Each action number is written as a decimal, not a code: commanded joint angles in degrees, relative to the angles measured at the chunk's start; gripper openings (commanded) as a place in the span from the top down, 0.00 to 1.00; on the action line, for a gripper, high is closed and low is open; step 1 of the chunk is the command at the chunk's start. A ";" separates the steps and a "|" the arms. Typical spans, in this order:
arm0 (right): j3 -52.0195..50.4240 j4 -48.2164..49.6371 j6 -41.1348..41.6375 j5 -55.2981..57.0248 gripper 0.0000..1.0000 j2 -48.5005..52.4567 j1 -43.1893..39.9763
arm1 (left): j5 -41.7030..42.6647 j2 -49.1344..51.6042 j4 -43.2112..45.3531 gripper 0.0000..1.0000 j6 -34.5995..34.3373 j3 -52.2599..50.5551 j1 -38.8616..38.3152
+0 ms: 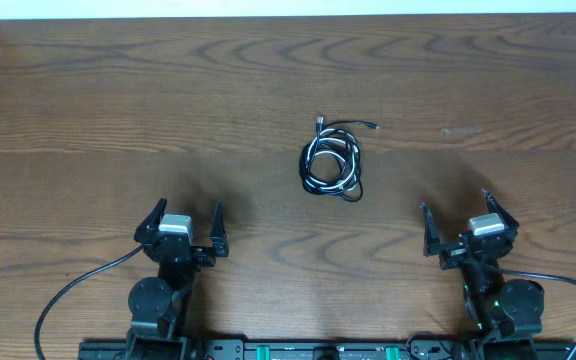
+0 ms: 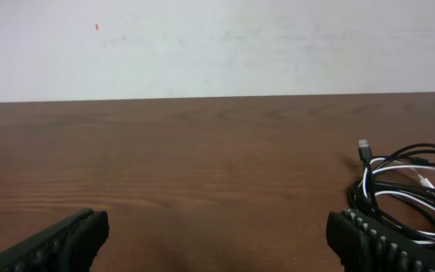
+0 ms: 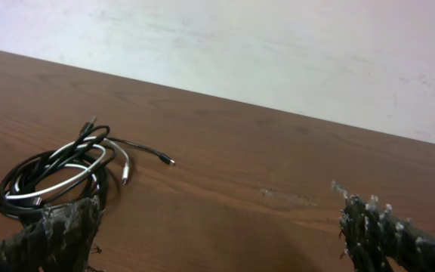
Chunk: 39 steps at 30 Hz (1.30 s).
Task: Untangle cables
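Both the left hand [image 1: 188, 211] and right hand [image 1: 457, 206] gape wide, empty, well apart from the coiled cables [image 1: 331, 160] on the bench [image 1: 118, 100].

A brown wood-grain desk [image 1: 118, 100] fills the overhead frame, with a faint pale scuff [image 1: 461, 129] right of centre. A whitish wall [image 2: 217, 45] spans the upper left wrist view.

Count: one cable tangle, two grippers, one table.
The cables [image 1: 330, 160] form one coil of black and white cords; the number of cords cannot be told. Three plug ends [image 3: 171, 161] show in the right wrist view, two overhead. One left gripper [image 1: 187, 214], one right gripper [image 1: 460, 214], one table [image 1: 118, 100].
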 commanded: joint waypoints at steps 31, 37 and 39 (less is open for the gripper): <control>-0.09 -0.24 -0.24 0.13 0.01 -0.33 0.09 | -1.68 -0.33 -2.84 0.03 0.31 -0.46 0.31; -0.09 -0.24 -0.24 0.13 0.01 -0.33 0.09 | -4.59 -0.31 -2.84 0.03 1.03 -0.46 0.28; -0.09 -0.24 -0.24 0.13 0.01 -0.33 0.09 | -4.59 -0.31 -2.84 0.03 1.03 -0.46 0.28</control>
